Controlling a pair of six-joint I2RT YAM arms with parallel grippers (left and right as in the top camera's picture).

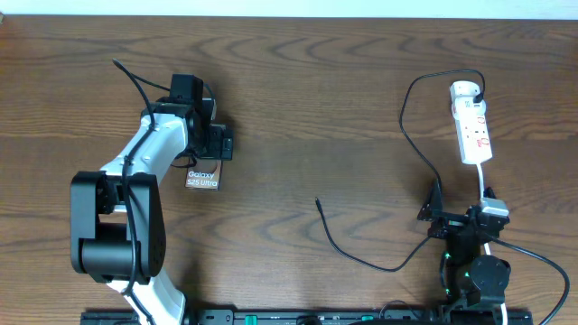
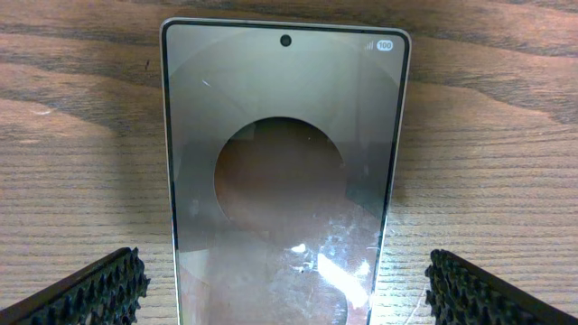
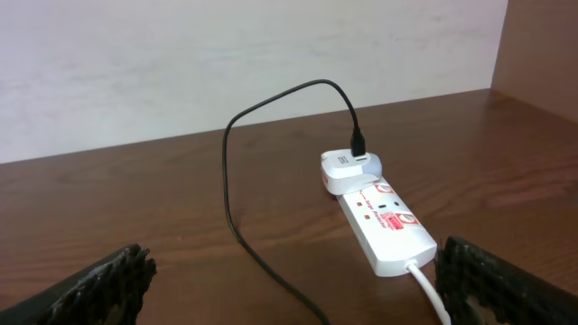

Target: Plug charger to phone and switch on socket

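Observation:
The phone [image 1: 203,177], a dark slab with "Galaxy S25 Ultra" lettering, lies flat on the table at the left. My left gripper [image 1: 204,143] is over its far part. In the left wrist view the phone [image 2: 284,135] lies between the open fingers [image 2: 284,293], which stand apart from its edges. The charger cable [image 1: 361,257] runs from a white adapter on the socket [image 1: 471,122] at the far right and loops down to its free plug tip [image 1: 318,202] mid-table. My right gripper [image 1: 459,217] is open and empty near its base. It faces the socket [image 3: 388,226] and the cable [image 3: 230,199].
The socket's white cord [image 1: 483,181] runs down past my right gripper and shows in the right wrist view [image 3: 429,289]. The white adapter [image 3: 350,170] sits on the socket's far end. A pale wall stands behind the table's far edge.

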